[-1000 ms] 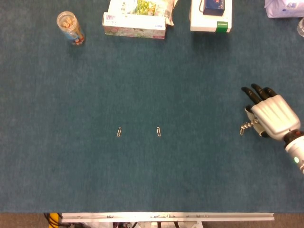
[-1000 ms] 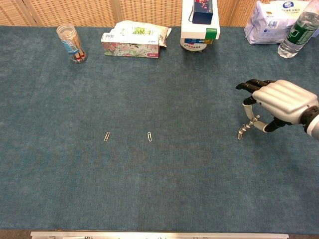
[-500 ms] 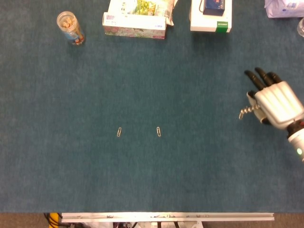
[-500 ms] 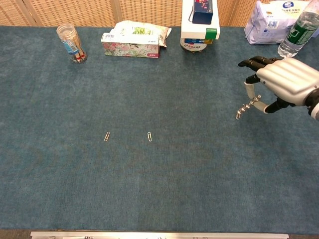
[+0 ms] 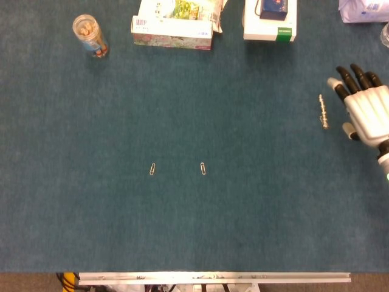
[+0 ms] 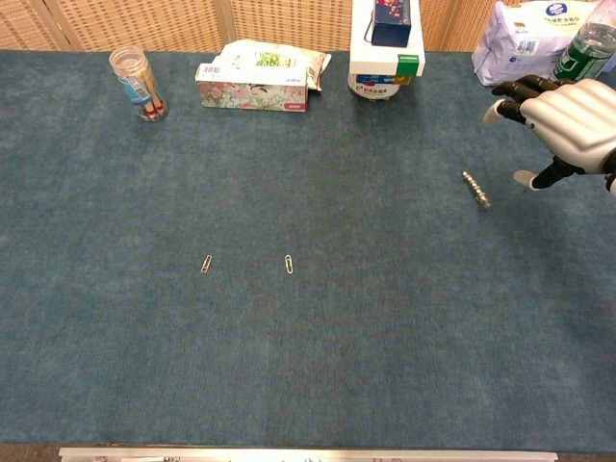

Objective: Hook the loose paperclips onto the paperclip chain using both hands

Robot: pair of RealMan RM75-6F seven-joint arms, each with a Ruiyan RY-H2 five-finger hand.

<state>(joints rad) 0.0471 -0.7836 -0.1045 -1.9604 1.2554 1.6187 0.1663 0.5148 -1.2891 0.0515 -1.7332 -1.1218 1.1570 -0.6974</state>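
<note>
Two loose paperclips lie side by side on the blue cloth, one on the left (image 5: 152, 169) (image 6: 207, 263) and one on the right (image 5: 203, 168) (image 6: 289, 263). The short paperclip chain (image 5: 323, 111) (image 6: 475, 189) lies stretched out on the cloth at the far right. My right hand (image 5: 368, 109) (image 6: 563, 115) hovers just right of the chain with its fingers spread, holding nothing and not touching it. My left hand appears in neither view.
Along the back edge stand a clear jar (image 5: 90, 36), a flowered tissue box (image 5: 173, 24) and a white box with a dark item on top (image 5: 270, 21). A white bag (image 6: 525, 43) and a water bottle (image 6: 577, 58) sit at the back right, behind my right hand.
My right hand carried the chain away from me, then let it go. The chain now lies on the cloth and the hand has drawn off to the right, fingers spread.
</note>
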